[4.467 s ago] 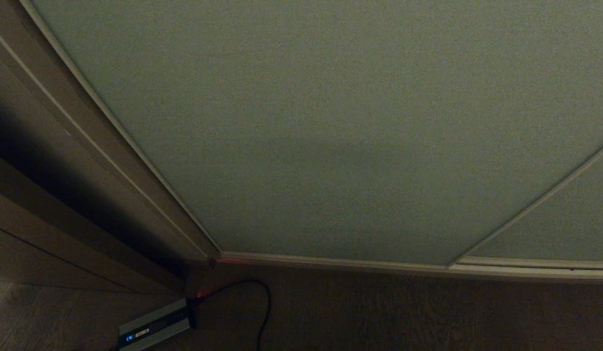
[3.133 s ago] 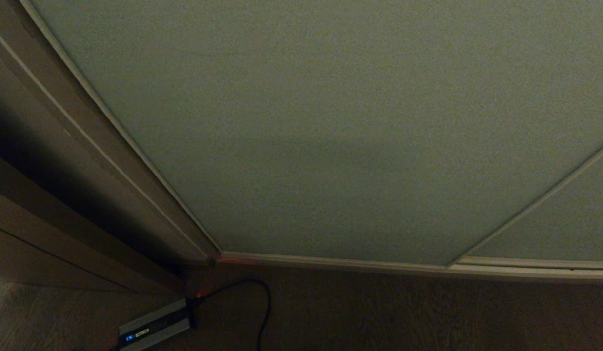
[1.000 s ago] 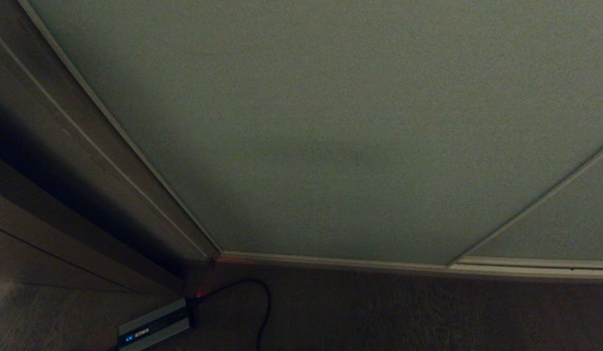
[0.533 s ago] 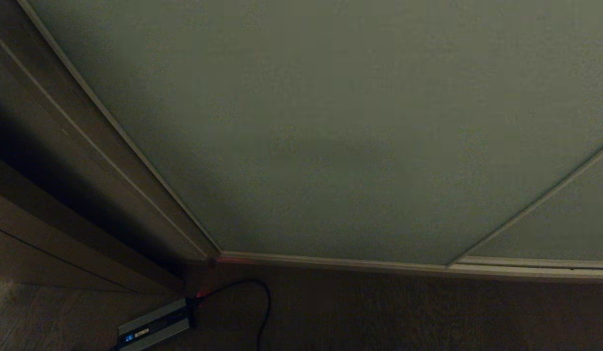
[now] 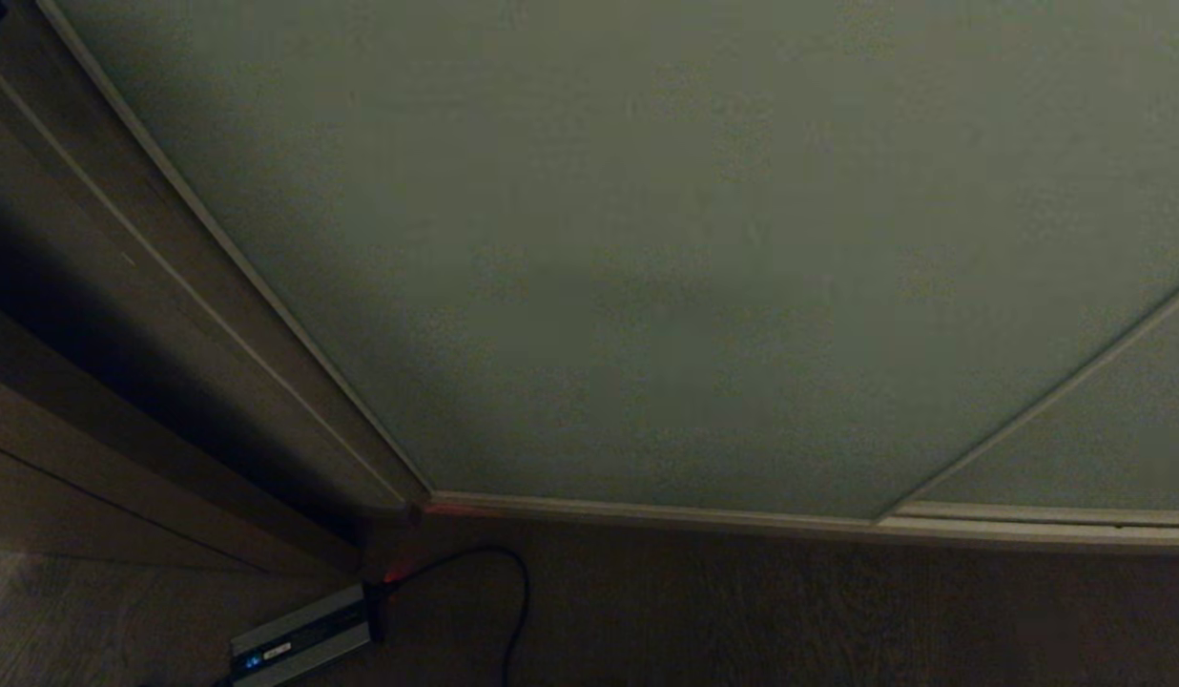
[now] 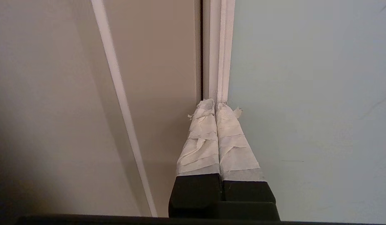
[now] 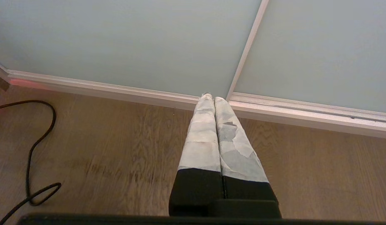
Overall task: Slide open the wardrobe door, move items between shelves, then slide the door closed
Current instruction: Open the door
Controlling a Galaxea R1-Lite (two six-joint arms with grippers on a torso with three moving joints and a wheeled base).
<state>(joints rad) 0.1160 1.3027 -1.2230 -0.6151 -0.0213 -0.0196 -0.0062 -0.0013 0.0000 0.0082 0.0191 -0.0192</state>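
The sliding wardrobe door point(image 5: 647, 239) is a big pale grey-green panel and it stands closed against the brown side panel point(image 5: 122, 315). In the left wrist view my left gripper point(image 6: 215, 104) is shut with nothing in it. Its taped fingertips sit at the cream frame strip point(image 6: 216, 47) on the door's point(image 6: 305, 93) left edge; I cannot tell whether they touch it. My right gripper point(image 7: 210, 97) is also shut and empty. It hangs low over the wooden floor point(image 7: 118, 150) and points at the door's bottom rail. The items and the shelves are hidden behind the door.
A second grey-green panel point(image 5: 1105, 448) overlaps the door on the right. A black cable point(image 5: 518, 601) loops over the floor to a small grey box point(image 5: 299, 639) near the door's lower left corner. The cable point(image 7: 33, 150) also shows beside the right gripper.
The door has not moved. The left part of the door has grown darker with shadow, and a small dark shape has come in at the head view's top left corner.
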